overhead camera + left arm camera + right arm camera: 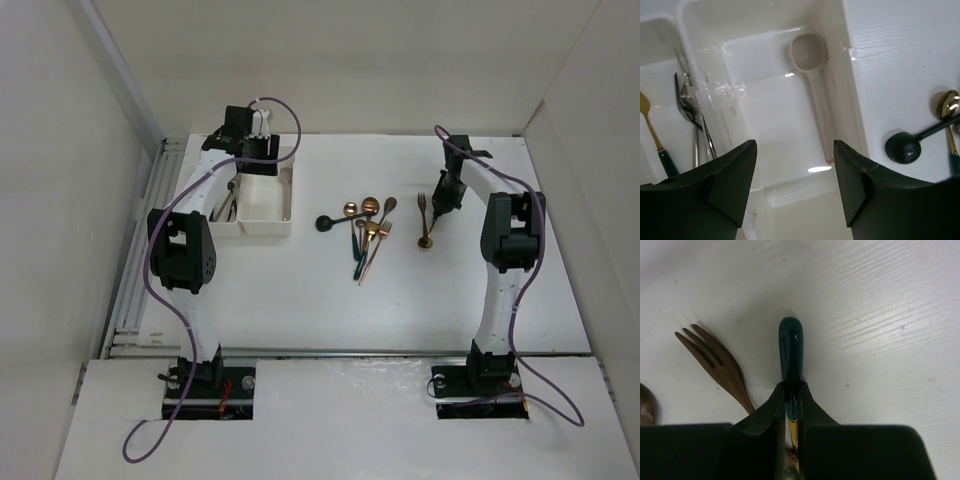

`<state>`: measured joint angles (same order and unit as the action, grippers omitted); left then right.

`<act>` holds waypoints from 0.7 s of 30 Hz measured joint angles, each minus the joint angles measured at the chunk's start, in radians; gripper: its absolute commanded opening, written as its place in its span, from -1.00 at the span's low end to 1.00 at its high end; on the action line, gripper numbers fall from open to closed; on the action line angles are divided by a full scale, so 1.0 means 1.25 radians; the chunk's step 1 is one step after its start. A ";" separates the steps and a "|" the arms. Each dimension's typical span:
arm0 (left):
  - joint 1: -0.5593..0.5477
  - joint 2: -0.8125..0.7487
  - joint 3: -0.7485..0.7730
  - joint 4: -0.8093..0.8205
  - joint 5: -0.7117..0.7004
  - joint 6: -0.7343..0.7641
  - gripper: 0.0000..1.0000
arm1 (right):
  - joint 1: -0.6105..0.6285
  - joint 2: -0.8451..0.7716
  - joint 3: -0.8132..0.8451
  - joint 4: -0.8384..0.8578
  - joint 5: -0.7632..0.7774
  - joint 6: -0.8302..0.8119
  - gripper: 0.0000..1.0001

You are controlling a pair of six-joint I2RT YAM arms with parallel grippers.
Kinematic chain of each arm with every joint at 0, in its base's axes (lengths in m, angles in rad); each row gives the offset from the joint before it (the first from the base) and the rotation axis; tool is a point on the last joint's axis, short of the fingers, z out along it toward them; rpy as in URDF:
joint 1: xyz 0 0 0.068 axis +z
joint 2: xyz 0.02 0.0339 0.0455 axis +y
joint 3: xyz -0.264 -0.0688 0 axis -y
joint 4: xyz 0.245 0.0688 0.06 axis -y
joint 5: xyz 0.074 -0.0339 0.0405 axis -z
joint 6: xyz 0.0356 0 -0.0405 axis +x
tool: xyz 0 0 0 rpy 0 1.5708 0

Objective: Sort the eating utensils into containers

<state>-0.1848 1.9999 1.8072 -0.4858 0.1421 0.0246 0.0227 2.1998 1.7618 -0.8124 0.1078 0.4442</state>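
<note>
My left gripper [257,140] [795,147] is open and empty, hovering over the right one of two joined white trays [264,205] [770,115]. That tray holds one cream spoon [810,75]. The left tray [226,222] [660,95] holds silver forks [687,105] and a gold spoon with a teal handle [652,130]. My right gripper [441,198] [791,390] is shut on the teal handle [791,347] of a utensil whose gold head [425,242] rests on the table. A copper fork [422,206] [715,360] lies just left of it.
Several loose utensils [365,228] lie in a cluster at mid-table, among them a black spoon [328,222] [905,147] and a gold spoon [946,104]. White walls enclose the table on three sides.
</note>
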 measured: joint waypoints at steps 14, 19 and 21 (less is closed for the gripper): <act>-0.002 -0.021 0.064 -0.107 0.477 0.274 0.26 | 0.047 -0.286 -0.015 0.072 -0.049 -0.372 -1.00; -0.033 -0.070 0.064 -0.122 0.526 0.422 0.26 | 0.060 -0.311 0.151 0.071 -0.211 -0.437 -1.00; -0.051 -0.090 0.064 -0.114 0.512 0.457 0.26 | 0.068 -0.286 0.192 0.073 -0.221 -0.443 -1.00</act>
<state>-0.2489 1.8870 1.8877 -0.6281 0.7818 0.5961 0.1078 1.8420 2.0018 -0.7216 -0.1680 -0.1093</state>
